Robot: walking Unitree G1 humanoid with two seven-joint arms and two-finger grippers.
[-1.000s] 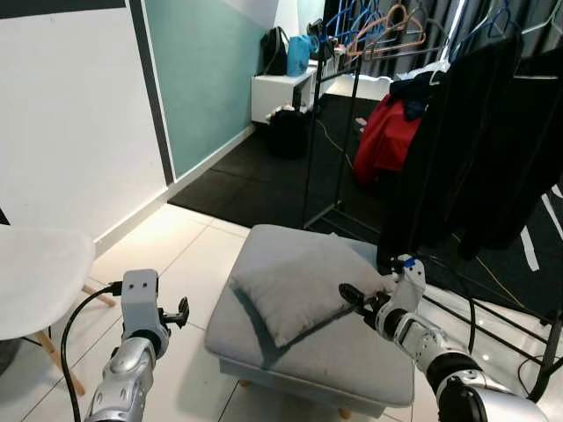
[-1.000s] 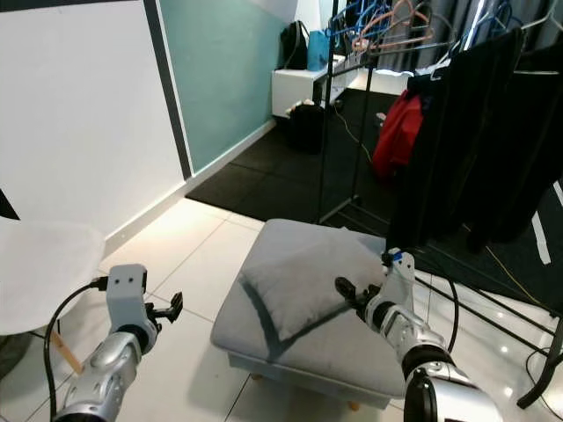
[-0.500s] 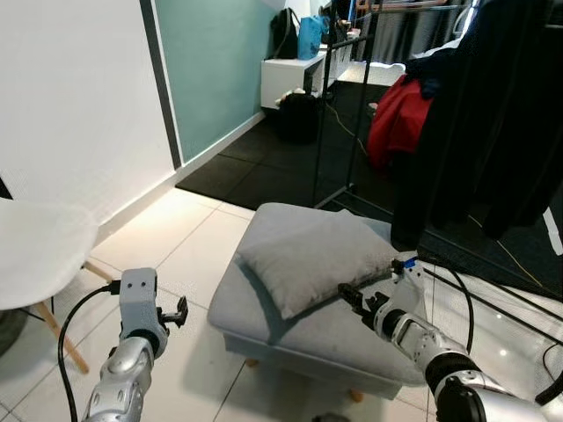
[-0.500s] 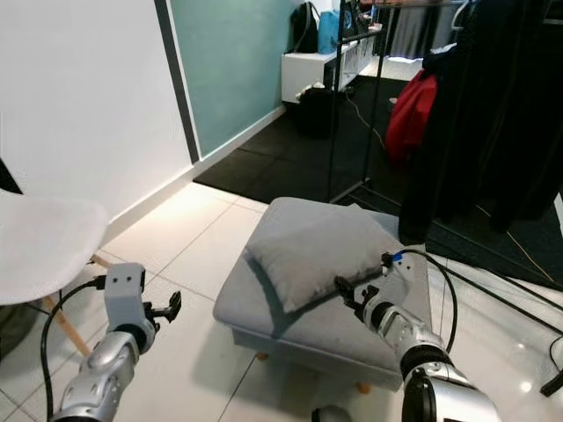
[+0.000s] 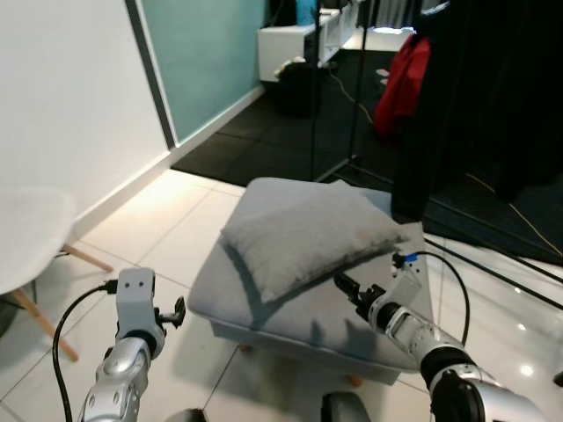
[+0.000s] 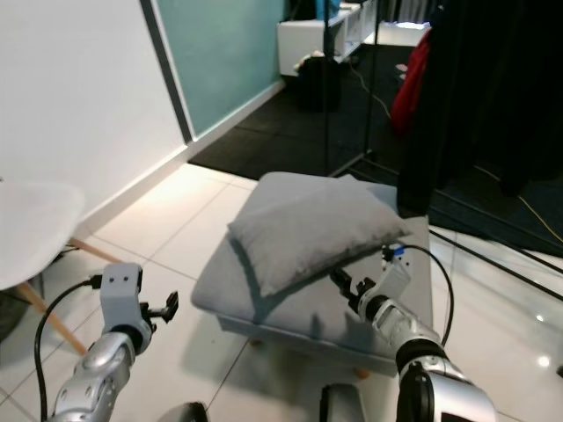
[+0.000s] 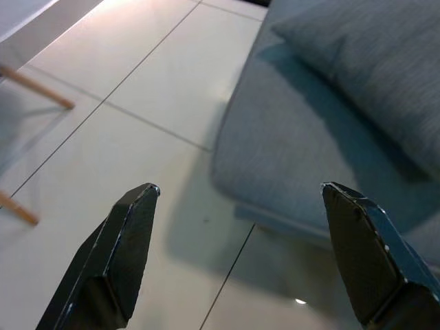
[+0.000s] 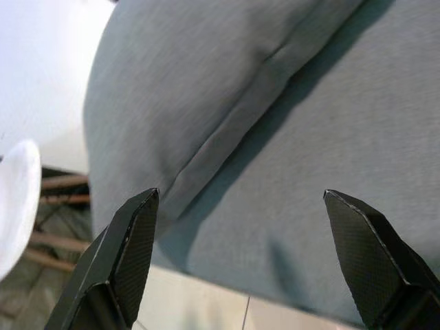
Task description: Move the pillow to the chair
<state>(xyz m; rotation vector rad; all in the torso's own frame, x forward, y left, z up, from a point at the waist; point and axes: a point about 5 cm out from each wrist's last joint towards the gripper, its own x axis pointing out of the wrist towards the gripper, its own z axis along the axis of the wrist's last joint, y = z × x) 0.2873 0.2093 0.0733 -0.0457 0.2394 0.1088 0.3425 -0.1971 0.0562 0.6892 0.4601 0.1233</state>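
A grey pillow (image 5: 303, 233) lies tilted on a grey ottoman (image 5: 281, 309) in front of me. The white chair (image 5: 25, 248) stands at the far left on wooden legs. My right gripper (image 5: 347, 287) hovers open just over the ottoman, close to the pillow's near right edge. In the right wrist view the pillow (image 8: 206, 89) lies straight ahead between the spread fingers (image 8: 130, 247), apart from them. My left gripper (image 5: 177, 311) is held open over the tiled floor left of the ottoman, with nothing between its fingertips (image 7: 137, 227).
A clothes rack (image 5: 356, 88) with dark garments (image 5: 493, 97) and a red one (image 5: 400, 75) stands right behind the ottoman. A cable (image 5: 493, 272) lies on the tiles at the right. A white and teal wall (image 5: 79, 97) runs along the left.
The whole picture has shifted as the camera tipped down and came closer. Both arms hold much the same pose, the right gripper still beside the pillow's near edge.
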